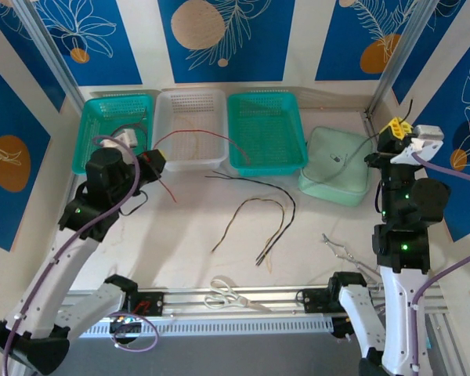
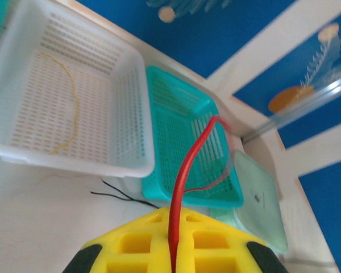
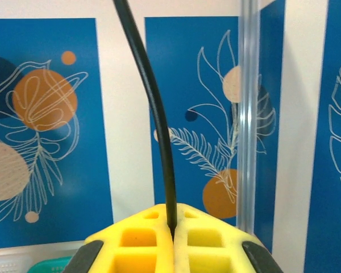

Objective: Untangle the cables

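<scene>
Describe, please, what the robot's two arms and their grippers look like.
The left arm and right arm have white links, black joint housings with small green lights, and thick purple cables. The left gripper and right gripper have bright yellow fingers with square recesses and black outer trim.

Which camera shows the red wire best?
The top camera: the red wire arcs whole from the left gripper across the white basket. The left wrist camera sees a close stretch pinched in the fingers.
</scene>
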Controlling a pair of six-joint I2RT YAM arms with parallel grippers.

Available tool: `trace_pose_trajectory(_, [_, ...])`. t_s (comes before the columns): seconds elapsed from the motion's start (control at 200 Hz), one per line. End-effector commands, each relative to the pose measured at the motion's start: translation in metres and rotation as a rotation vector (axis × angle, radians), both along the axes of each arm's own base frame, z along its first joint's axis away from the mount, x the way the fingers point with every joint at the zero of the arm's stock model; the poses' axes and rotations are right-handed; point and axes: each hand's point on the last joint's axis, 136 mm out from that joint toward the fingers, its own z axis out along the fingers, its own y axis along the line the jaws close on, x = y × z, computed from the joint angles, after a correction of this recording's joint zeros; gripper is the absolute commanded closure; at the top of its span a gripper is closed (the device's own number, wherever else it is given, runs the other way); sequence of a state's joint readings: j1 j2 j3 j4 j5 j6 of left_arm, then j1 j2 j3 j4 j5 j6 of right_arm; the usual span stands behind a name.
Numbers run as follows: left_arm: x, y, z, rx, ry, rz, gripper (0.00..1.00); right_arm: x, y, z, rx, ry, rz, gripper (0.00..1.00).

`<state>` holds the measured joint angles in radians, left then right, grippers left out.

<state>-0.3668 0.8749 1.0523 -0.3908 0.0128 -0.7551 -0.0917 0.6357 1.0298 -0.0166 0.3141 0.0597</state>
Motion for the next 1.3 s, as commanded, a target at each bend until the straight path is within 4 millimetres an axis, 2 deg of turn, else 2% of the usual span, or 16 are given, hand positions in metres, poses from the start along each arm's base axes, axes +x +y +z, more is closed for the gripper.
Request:
trace_pose_trajectory(0.0, [0.003,0.023,0.009,-0.041,-0.047,0.111,1.0,-0.009,-0.006,0.008,0.045,-0.029,-0.007,1.0])
trace_pose_trajectory(0.07, [0.003,0.021,0.015,-0.054,-0.064,0.094,1.0,-0.007,0.0,0.007,0.056,-0.025,0.037,1.0])
trace_pose_trajectory(0.23, [0.008,-0.003,0.044,-0.079,-0.104,-0.029,1.0,0.002,0.018,0.014,0.066,-0.019,0.157,1.0])
trace_pose_trajectory(0.345, [0.011,-0.014,0.08,-0.085,-0.18,-0.097,1.0,0.008,0.023,0.032,0.084,-0.055,0.202,1.0])
trace_pose_trajectory(0.445, [0.015,-0.015,0.108,-0.071,-0.244,-0.101,1.0,0.019,0.028,0.045,0.119,-0.064,0.25,1.0])
trace_pose_trajectory(0.61, [0.024,-0.01,0.149,-0.011,-0.349,-0.063,1.0,0.051,0.05,0.06,0.194,-0.067,0.39,1.0])
trace_pose_trajectory(0.685, [0.03,-0.008,0.167,0.005,-0.393,-0.042,1.0,0.074,0.065,0.06,0.192,-0.034,0.434,1.0])
trace_pose_trajectory(0.795, [0.037,-0.003,0.189,0.046,-0.462,-0.004,1.0,0.103,0.076,0.062,0.216,-0.015,0.447,1.0])
trace_pose_trajectory(0.97, [0.046,0.002,0.215,0.146,-0.54,0.034,1.0,0.135,0.084,0.07,0.25,-0.03,0.464,1.0])
trace_pose_trajectory(1.131, [0.054,0.007,0.228,0.215,-0.58,0.077,1.0,0.159,0.096,0.083,0.243,-0.045,0.481,1.0])
trace_pose_trajectory(1.216, [0.06,0.015,0.228,0.269,-0.579,0.125,1.0,0.178,0.105,0.079,0.236,-0.029,0.487,1.0])
trace_pose_trajectory(1.296, [0.067,0.02,0.226,0.336,-0.579,0.159,1.0,0.2,0.118,0.066,0.226,-0.005,0.495,1.0])
